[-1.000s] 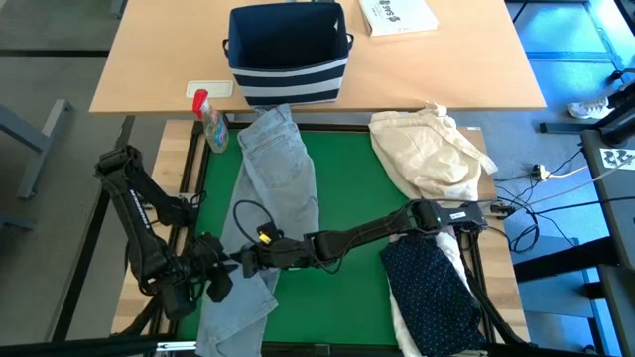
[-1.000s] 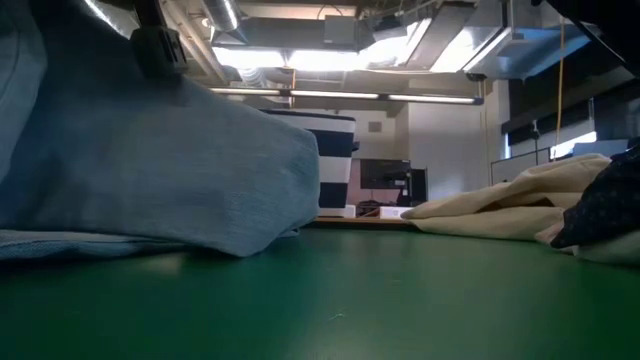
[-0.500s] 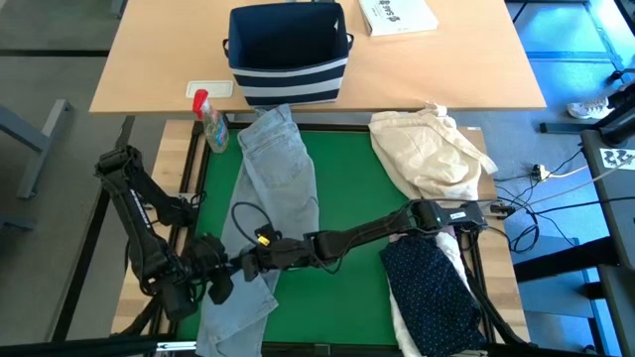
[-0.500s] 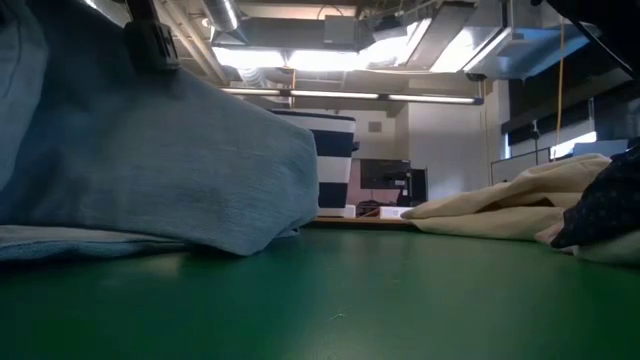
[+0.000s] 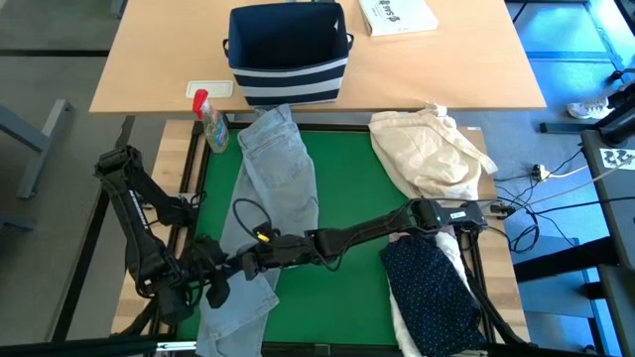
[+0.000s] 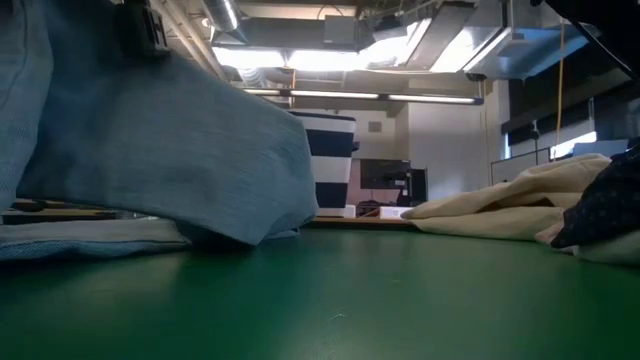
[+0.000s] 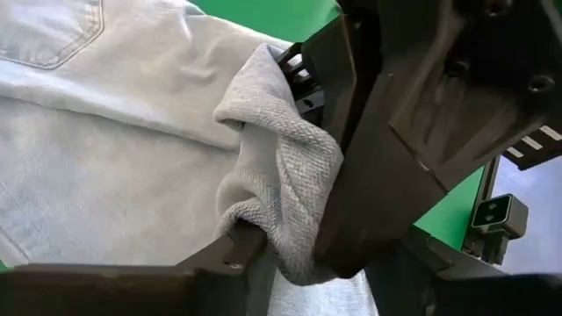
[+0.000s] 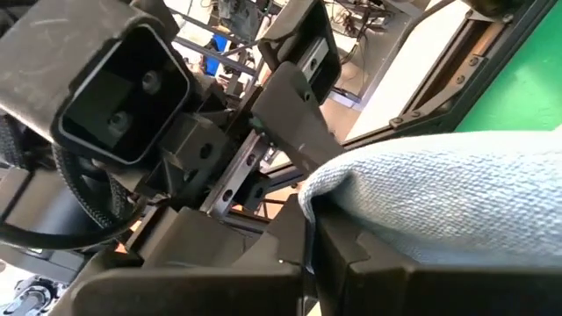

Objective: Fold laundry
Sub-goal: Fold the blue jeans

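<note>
Two dark grippers meet at lower left of the high view, left gripper [image 5: 211, 285] and right gripper [image 5: 241, 264] each clamping the long light grey jeans [image 5: 273, 169]. Beside the jeans' upper end stand a red-capped spray bottle [image 5: 210, 123] and a navy white-striped fabric bin [image 5: 289, 55]; a cream-beige cloth bundle [image 5: 429, 151] lies at right.

the light grey jeans [image 5: 268, 188] are soft washed denim, and up close in the left wrist view the bunched edge shows a coarse, loopy weave. green mat [image 5: 347, 198] looks matt and smooth, slight sheen in the low view. both arms are dark matt plastic or metal, can't tell which. cream-beige cloth bundle [image 5: 429, 151] is crumpled cotton-ish fabric, the navy white-dotted shirt [image 5: 432, 293] thin cloth, the striped bin [image 5: 288, 50] woven fabric, sitting on a smooth pale wood tabletop [image 5: 149, 59]
</note>
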